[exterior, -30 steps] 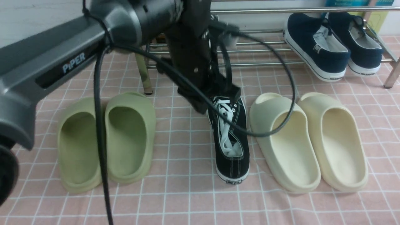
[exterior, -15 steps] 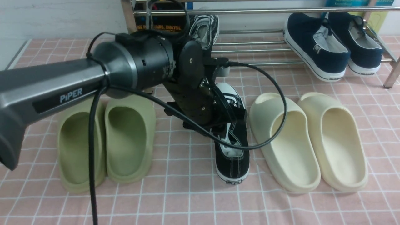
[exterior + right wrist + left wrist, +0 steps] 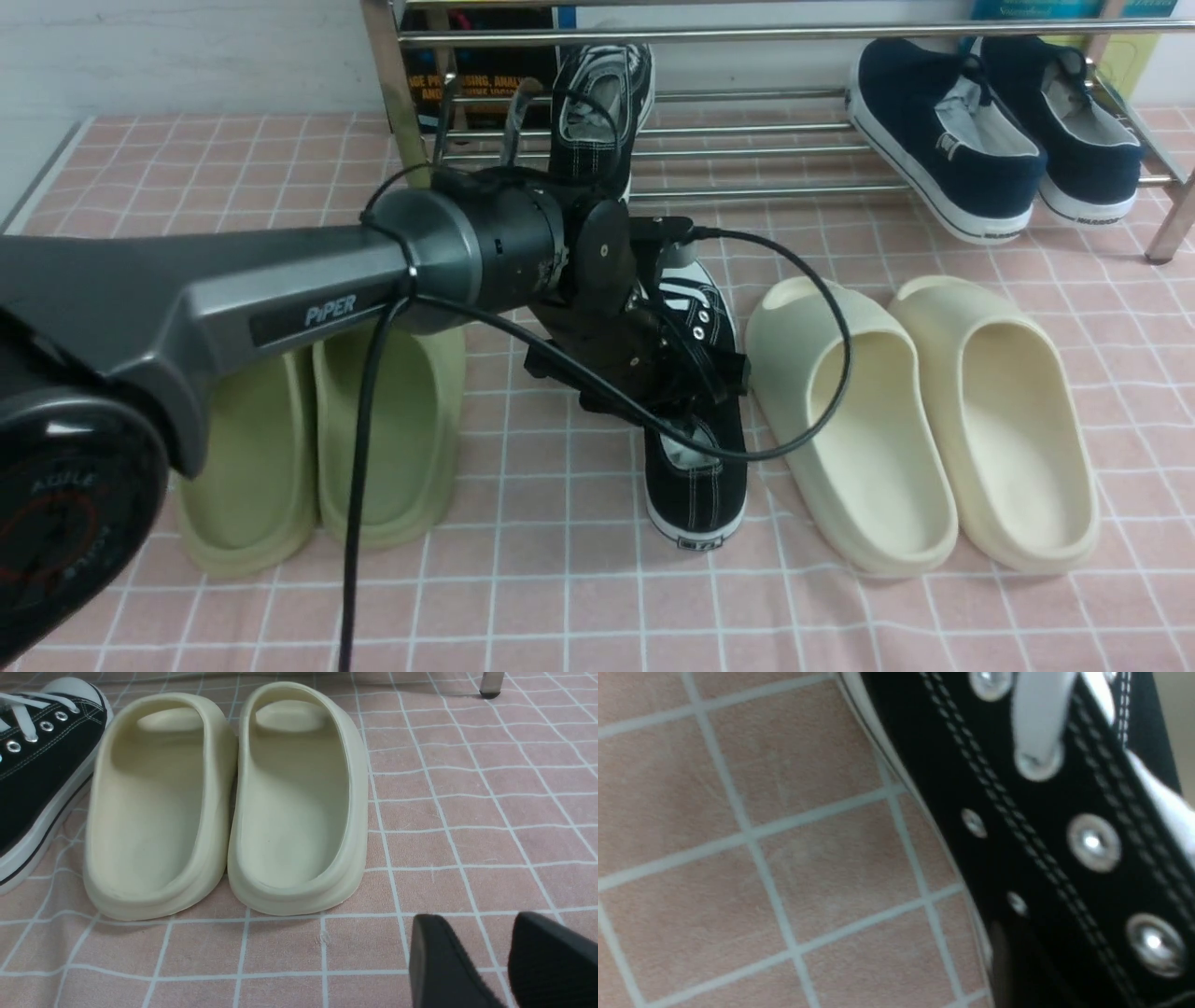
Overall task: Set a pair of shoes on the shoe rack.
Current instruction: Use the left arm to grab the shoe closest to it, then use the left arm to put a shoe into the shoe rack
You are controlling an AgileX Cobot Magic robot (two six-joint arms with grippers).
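Two shoes make up the pair, and they sit apart. One black canvas lace-up sneaker (image 3: 602, 103) leans tilted against the bars of the shiny chrome tubular shoe rack (image 3: 794, 191) at 12 o'clock in the front view. The second black canvas sneaker (image 3: 695, 485), with white laces and white sole, lies flat on the pink grid-patterned floor mat (image 3: 560, 597) at centre, heel toward 6 o'clock. The left hand (image 3: 686, 378) is lowered onto this shoe's laced midsection, judged a position for gripping near the balance point. Its wrist camera shows only the eyelet flank at close range, so open or clamped cannot be determined. The right hand (image 3: 472, 933) has its jaws parted and holds nothing. It is outside the front view and probably parked clear of the left arm's path. Pale green foam slides (image 3: 383, 429) lie at 9 o'clock of the floor sneaker and cream foam slides (image 3: 924, 420) just beside it at 3 o'clock. Navy slip-on shoes (image 3: 990, 140) occupy the rack at 2 o'clock, so the free bars between them and the leaning sneaker are the likely destination.
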